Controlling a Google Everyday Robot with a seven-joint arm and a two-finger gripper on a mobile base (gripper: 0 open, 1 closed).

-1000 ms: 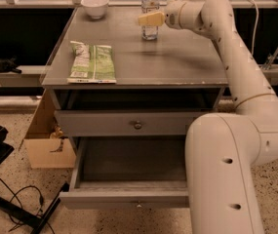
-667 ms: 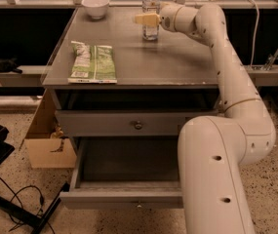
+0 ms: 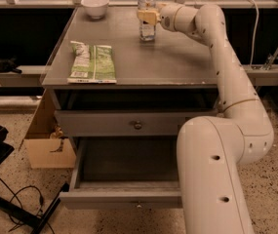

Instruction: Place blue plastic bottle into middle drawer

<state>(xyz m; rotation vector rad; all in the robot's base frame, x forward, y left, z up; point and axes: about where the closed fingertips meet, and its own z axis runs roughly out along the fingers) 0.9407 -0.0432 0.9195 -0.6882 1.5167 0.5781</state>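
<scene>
The blue plastic bottle, clear with a white cap, stands upright at the back of the grey cabinet top. My gripper has reached in from the right at the bottle's mid-height. It is closing around the bottle; one pale finger shows in front of it and the other is hidden behind. The middle drawer is pulled out below, and its inside holds nothing that I can see. My white arm hides the drawer's right end.
A white bowl sits at the top's back left and a green snack bag lies front left. The upper drawer front is shut. A cardboard box and a black stand are on the floor at left.
My gripper has moved left and closed the gap, from beside the bottle to around it. The bottle has shifted slightly left.
</scene>
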